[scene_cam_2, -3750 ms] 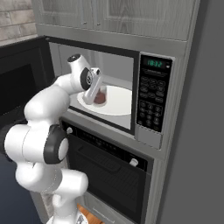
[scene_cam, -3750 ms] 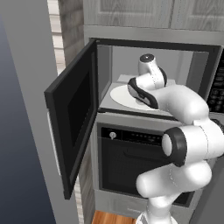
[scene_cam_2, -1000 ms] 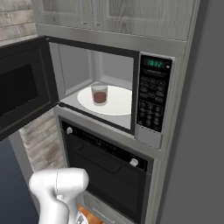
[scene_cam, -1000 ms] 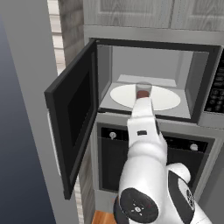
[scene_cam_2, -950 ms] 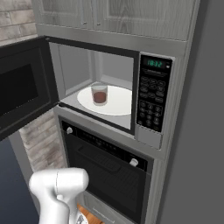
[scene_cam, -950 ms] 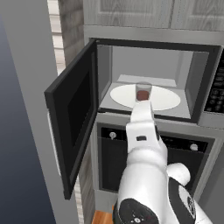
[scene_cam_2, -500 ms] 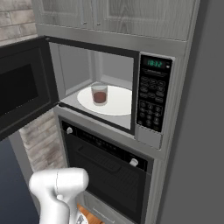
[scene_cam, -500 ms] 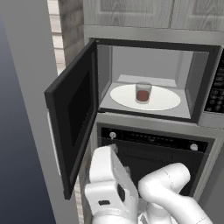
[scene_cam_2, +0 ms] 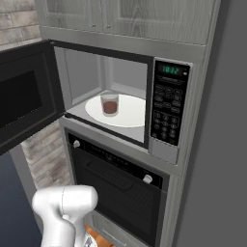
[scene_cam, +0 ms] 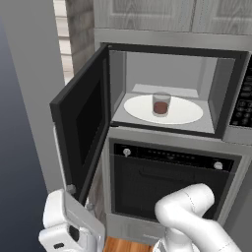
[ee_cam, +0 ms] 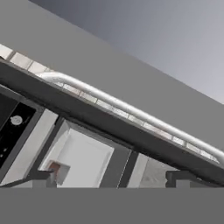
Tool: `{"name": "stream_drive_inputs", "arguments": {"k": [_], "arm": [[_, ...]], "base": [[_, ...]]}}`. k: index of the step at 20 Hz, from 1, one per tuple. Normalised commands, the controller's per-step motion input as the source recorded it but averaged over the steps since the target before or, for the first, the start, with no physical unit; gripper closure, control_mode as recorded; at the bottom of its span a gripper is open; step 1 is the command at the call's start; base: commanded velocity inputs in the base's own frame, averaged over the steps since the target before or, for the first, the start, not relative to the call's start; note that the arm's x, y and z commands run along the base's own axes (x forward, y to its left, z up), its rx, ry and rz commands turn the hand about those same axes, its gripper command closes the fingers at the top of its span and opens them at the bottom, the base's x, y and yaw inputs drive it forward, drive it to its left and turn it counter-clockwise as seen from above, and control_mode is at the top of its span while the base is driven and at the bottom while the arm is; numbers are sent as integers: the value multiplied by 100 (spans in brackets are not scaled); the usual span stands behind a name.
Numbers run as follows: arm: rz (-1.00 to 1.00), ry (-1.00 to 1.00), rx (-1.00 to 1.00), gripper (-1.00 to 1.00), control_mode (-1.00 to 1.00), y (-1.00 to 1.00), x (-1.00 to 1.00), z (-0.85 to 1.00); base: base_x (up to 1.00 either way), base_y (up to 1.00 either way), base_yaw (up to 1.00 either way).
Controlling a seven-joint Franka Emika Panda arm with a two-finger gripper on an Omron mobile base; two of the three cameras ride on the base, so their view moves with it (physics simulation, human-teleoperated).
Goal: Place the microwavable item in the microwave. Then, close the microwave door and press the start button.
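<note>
Since the glass (scene_cam: pixel 161 103) is sitting upright on the round white plate (scene_cam: pixel 187 112) inside the microwave (scene_cam_2: pixel 169 144), that part looks sorted. It's a short clear tumbler, reddish-brown in the bottom half, standing a bit left of the plate's middle as seen from the left base view. Nothing is touching it.

Door (scene_cam: pixel 81 123) is wide open, swung out to the left, hinged on the left side of the cavity. Its dark window faces inward-ish, and the keypad (scene_cam_2: pixel 166 108) with the little green display sits on the right side of the box. Below the microwave is a black-fronted oven (scene_cam: pixel 167 182) with two knobs.

As for the arm, it's folded way down low in front of the oven. The hand sits at the bottom left of the left base view, just under the lower edge of the open door.

From the hand view, the fingers (ee_cam: pixel 109 180) are spread apart, two dark tips (ee_cam: pixel 41 178) well separated with nothing pinched between them. That view is rolled, looking up past the door's edge and its silver bar handle (ee_cam: pixel 131 111), which runs diagonally across. The glass shows tiny and far off in the cavity, just beside the left tip in the picture, but really it's well apart from the fingers, up inside the microwave while they're down near the door's bottom edge.
</note>
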Motion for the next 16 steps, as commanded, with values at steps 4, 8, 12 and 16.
{"name": "stream_drive_inputs", "arguments": {"k": [4,8,12,16], "arm": [[0,11,0,-100,-100,100,89,-52],[-12,12,0,-100,-100,72,51,-33],[-30,14,0,-100,-100,0,11,-9],[-40,13,7,-100,-100,-64,-33,0]], "base": [[0,0,0],[0,0,0],[0,0,0],[0,0,0]]}}
